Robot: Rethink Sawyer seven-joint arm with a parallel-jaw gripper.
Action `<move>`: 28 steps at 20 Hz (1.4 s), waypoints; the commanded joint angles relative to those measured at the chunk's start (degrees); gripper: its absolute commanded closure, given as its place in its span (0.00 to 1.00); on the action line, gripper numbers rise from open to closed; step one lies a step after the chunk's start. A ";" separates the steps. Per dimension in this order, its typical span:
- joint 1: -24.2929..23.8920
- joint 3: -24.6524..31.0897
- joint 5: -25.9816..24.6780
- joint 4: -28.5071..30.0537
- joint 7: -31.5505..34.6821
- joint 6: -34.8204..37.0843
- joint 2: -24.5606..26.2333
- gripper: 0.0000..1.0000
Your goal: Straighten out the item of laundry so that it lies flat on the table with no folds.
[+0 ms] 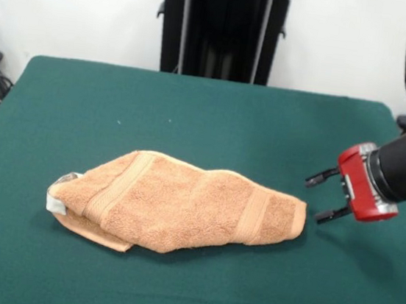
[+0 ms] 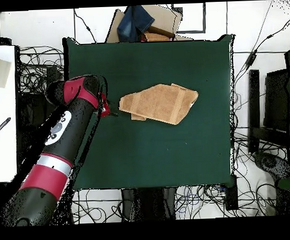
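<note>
The orange-tan terry towel [image 1: 181, 205] lies folded over itself in a long bundle on the dark green table [image 1: 193, 114], with two woven bands showing and a white tag at its left end in the front view. It also shows in the overhead view [image 2: 160, 103] near the table's [image 2: 154, 154] middle. My gripper [image 1: 322, 196] is open and empty, pointing down at a slant toward the towel's right end, a small gap away and low over the table. In the overhead view the gripper [image 2: 111, 108] sits just left of the towel.
A black frame [image 1: 222, 28] stands behind the table's far edge. In the overhead view, a cardboard box with blue cloth [image 2: 145, 23] sits beyond the table's top edge, and cables [image 2: 255, 138] cover the floor around it.
</note>
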 commanded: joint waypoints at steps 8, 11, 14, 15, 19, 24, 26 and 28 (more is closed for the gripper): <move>-1.76 4.58 1.83 2.12 15.50 -4.26 2.57 0.00; -1.72 4.60 1.73 2.27 15.68 -5.20 2.96 0.00; -1.73 4.52 1.67 2.18 15.79 -5.43 3.21 0.00; -1.85 4.55 1.68 2.11 15.75 -5.55 3.32 0.00; -1.76 4.41 1.86 1.54 16.22 -5.45 3.78 0.00; -1.80 4.52 2.00 1.47 16.12 -5.76 4.11 0.00; -1.83 4.42 2.01 1.53 16.03 -5.73 4.02 0.00; -1.84 4.30 2.02 1.47 15.97 -5.63 4.01 0.00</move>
